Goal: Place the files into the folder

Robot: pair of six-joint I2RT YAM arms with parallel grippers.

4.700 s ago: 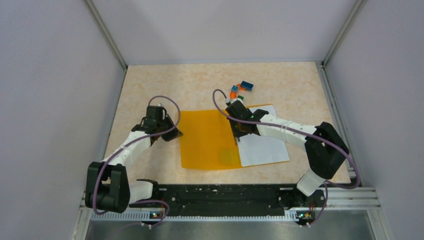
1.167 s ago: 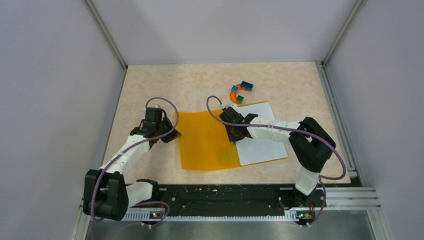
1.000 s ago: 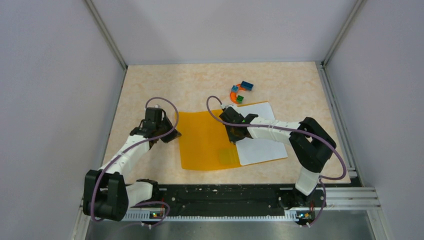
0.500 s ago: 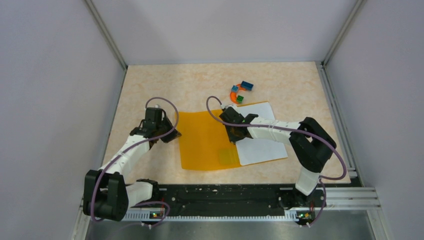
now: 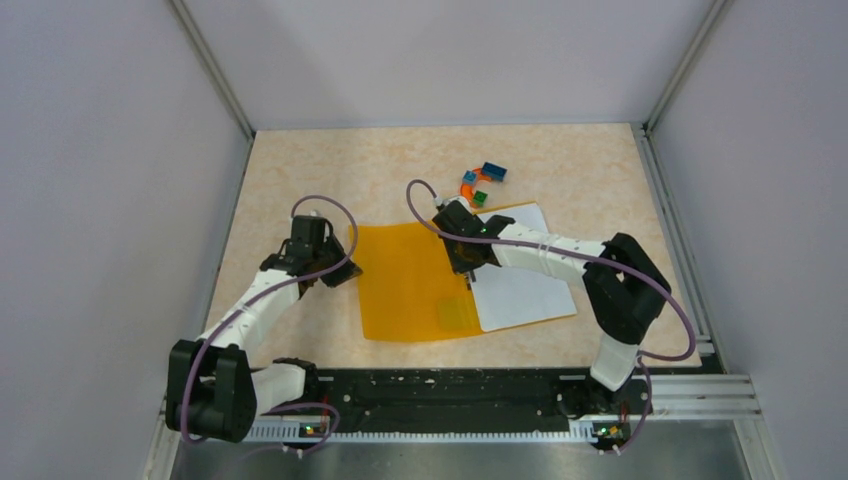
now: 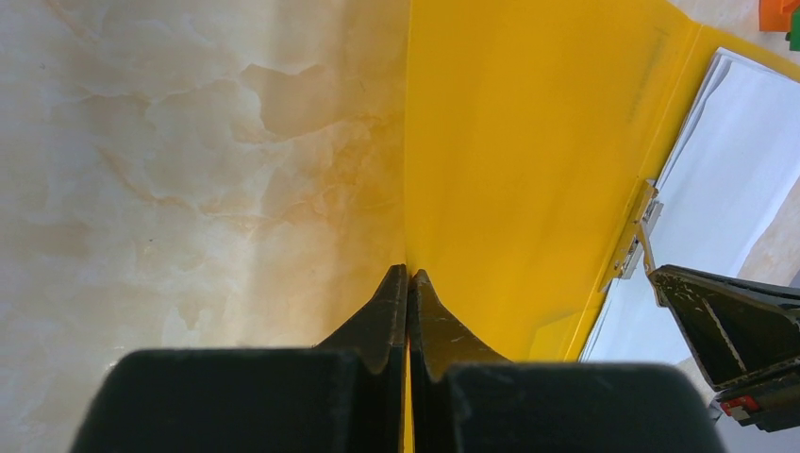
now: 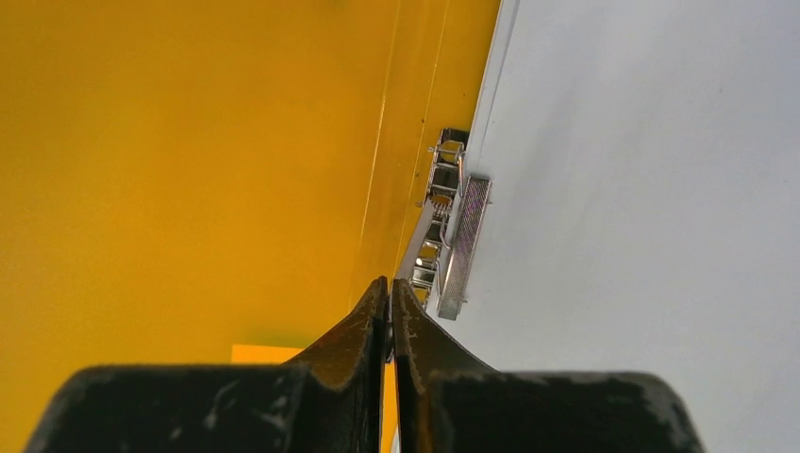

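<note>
The orange folder (image 5: 410,280) lies open mid-table, its cover spread to the left. The white files (image 5: 525,290) rest on its right half. My left gripper (image 5: 345,272) is shut on the cover's left edge; in the left wrist view the yellow sheet (image 6: 528,142) runs between the closed jaws of the left gripper (image 6: 408,274). My right gripper (image 5: 470,272) hangs over the spine. In the right wrist view the right gripper (image 7: 389,283) is shut on the thin lever of the metal clip (image 7: 453,226), with the files (image 7: 641,189) on its right.
A blue block (image 5: 493,170), an orange curved toy piece (image 5: 467,190) and a green block (image 5: 481,198) sit just beyond the folder's far edge. Grey walls close in the table on three sides. The arm bases stand along the near rail (image 5: 450,385).
My right gripper has shifted a little to the left. The cover's left edge sits slightly further left. The left arm has hardly moved.
</note>
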